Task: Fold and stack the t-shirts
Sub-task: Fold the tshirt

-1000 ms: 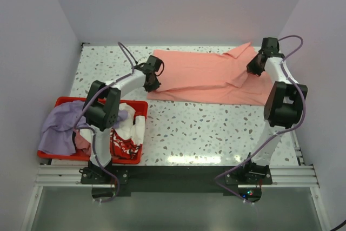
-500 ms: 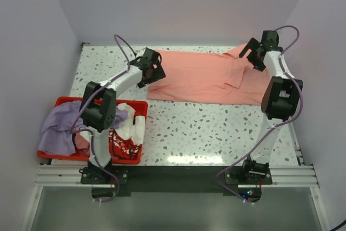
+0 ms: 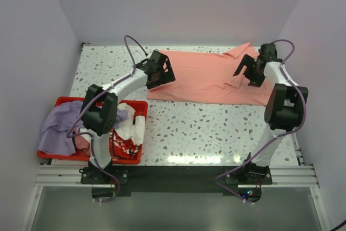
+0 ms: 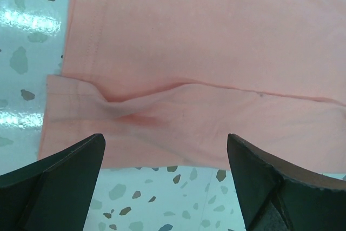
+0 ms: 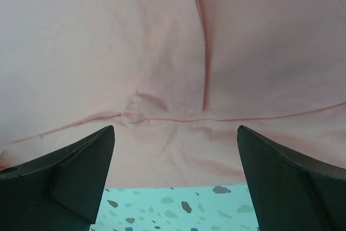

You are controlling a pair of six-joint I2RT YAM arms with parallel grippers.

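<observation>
Found the left end effector [image 4: 167, 187] spread wide and empty, poised over a wrinkled, doubled strip at the near-left corner of the salmon-pink t-shirt [image 4: 216, 52]. Found the right end effector [image 5: 175, 182] equally wide and empty above creased seams at the shirt's right end. Noted the shirt lying flat across the far side of the tabletop [image 3: 205, 128].

Judged the step as the next fold. Needed both pinches low on the near edge, through every layer, raised together and carried evenly.

Could not count the layers or make out the collar. Saw the lavender-purple t-shirt [image 3: 59, 125] and the white t-shirt with red print [image 3: 127, 136] heaped in the red crate [image 3: 135, 103], partly blocked by the left arm [image 3: 108, 106].
</observation>
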